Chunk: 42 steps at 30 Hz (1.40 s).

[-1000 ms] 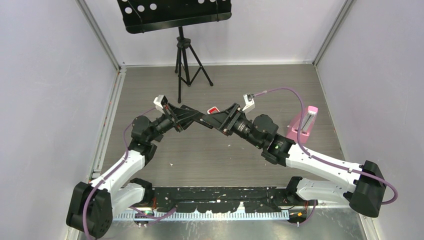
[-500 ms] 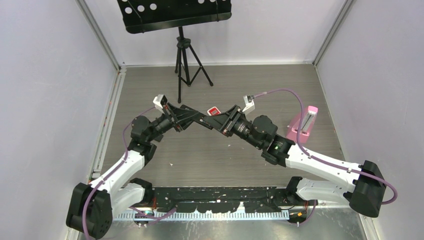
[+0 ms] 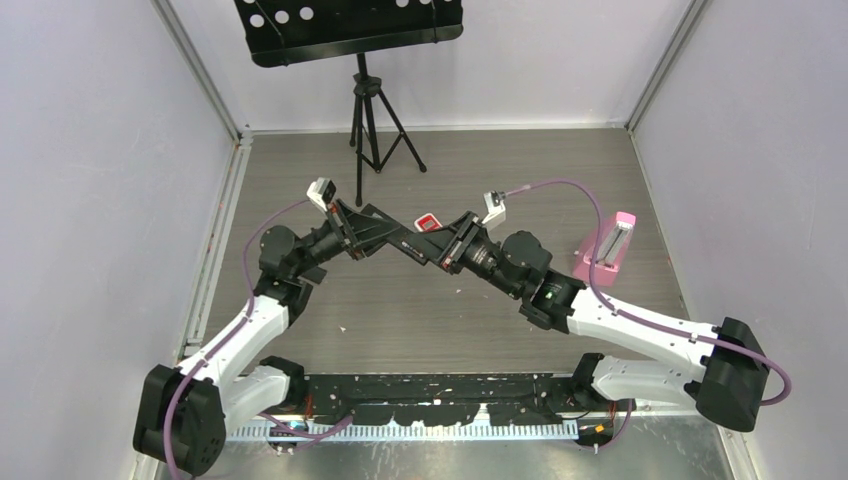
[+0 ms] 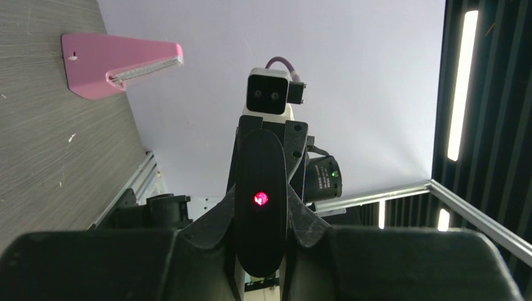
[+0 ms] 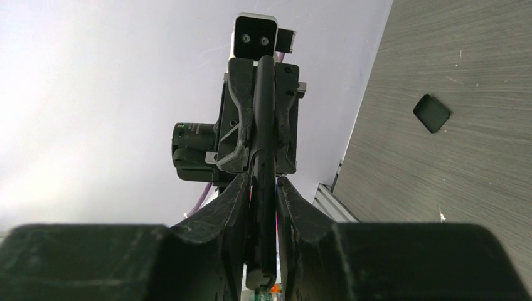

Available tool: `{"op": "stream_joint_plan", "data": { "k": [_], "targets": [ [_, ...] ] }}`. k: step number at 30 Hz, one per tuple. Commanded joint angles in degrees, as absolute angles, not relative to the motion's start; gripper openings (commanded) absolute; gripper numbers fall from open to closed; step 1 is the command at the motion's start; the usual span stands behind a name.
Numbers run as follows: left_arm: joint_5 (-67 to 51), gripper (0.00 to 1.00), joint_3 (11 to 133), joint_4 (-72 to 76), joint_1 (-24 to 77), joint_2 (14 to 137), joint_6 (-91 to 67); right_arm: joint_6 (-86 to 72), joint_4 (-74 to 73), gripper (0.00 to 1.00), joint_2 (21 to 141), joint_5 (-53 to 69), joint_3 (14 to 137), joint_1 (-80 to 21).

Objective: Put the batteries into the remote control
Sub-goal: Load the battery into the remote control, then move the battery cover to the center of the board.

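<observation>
Remote control (image 4: 260, 182): dark and slim, held off the table (image 3: 500, 170) at mid-span between the two arms. In the overhead view its long axis runs slantwise, from back left to front right, across the line joining the wrists, so neither arm is nearer; each meets one end.

Left gripper (image 4: 260, 233): clenched on the remote, one finger on each broad face. The narrow end with a lit red spot looks into the left wrist camera.

Right gripper (image 5: 263, 195): its fingers flank the two broad faces at the opposite end, the same way round as the left's hold. They sit hard beside the remote, but whether they actually press it cannot be told (the remote shows only edge-on here).

Batteries: none can be made out in any view.

Surroundings: a small red-and-white object (image 3: 427, 221) lies on the table just beyond the meeting point. A dark square piece (image 5: 431, 113) lies on the boards, identity unclear. A pink wedge-shaped stand (image 3: 610, 245) sits well off to the right.

Judgement: with both grippers at the remote, any loading first needs one hand freed, and the left's grip alone looks able to keep it.
</observation>
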State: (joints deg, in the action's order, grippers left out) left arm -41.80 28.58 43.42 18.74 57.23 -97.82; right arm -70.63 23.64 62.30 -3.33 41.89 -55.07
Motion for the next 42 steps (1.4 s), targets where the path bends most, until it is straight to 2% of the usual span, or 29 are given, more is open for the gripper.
{"op": "stream_joint_plan", "data": {
  "k": [1,4,7,9,12,15,19,24,26,28,31,33,35,37,39,42],
  "targets": [
    [-46.3,0.00,31.4,46.0,19.2,55.5,-94.7,-72.1,24.3,0.26,63.8,-4.4,44.6,-55.3],
    [-46.2,0.00,31.5,46.8,19.3,54.9,-94.0,-73.0,23.2,0.23,64.6,-4.6,44.8,-55.4],
    [-45.6,0.00,31.6,45.1,19.2,53.9,-92.3,-73.1,23.7,0.25,64.7,-4.4,44.5,-55.4],
    [-45.2,0.00,31.8,41.9,19.2,53.2,-89.8,-72.6,24.8,0.35,64.0,-4.3,43.8,-55.3],
    [-44.7,0.00,31.9,37.4,19.2,52.1,-86.0,-70.8,26.4,0.58,61.8,-3.4,42.9,-55.0],
    [-44.8,0.00,31.7,34.4,18.8,51.7,-83.1,-68.7,29.1,0.69,58.6,-1.0,41.7,-54.5],
    [-45.5,0.00,31.4,34.7,17.7,52.0,-82.6,-65.5,31.2,0.70,55.3,4.8,40.4,-54.1],
    [-46.3,0.00,32.2,34.0,16.8,52.4,-82.1,-59.1,19.5,0.70,53.2,5.3,41.9,-53.8],
    [-46.6,0.00,33.1,29.5,15.5,51.7,-79.7,-55.5,11.9,0.70,52.7,2.7,44.1,-53.7],
    [-46.1,0.00,35.2,17.8,13.4,49.2,-72.9,-52.5,4.0,0.70,52.5,-2.9,46.8,-53.4],
    [-38.8,0.00,41.2,-9.1,9.5,45.2,-57.6,-50.1,-4.8,0.70,54.9,-9.0,51.2,-52.0],
    [-29.6,0.00,45.8,-23.9,7.8,43.4,-47.7,-49.6,-6.5,0.71,58.7,-7.5,53.3,-49.3],
    [-18.2,0.00,50.4,-34.3,7.3,42.4,-40.8,-48.7,-6.9,0.82,64.0,-4.0,55.7,-47.3],
    [-7.6,0.00,53.0,-40.8,7.3,41.3,-37.6,-47.1,-8.3,0.83,70.6,-2.3,59.6,-46.8],
    [-0.1,0.00,54.9,-43.6,7.3,39.6,-35.9,-46.2,-8.9,0.80,78.4,-1.2,64.3,-47.2],
    [9.5,0.00,58.0,-46.5,7.3,37.8,-34.2,-45.6,-9.0,0.63,91.9,-1.5,73.1,-49.6]
  ]
}}
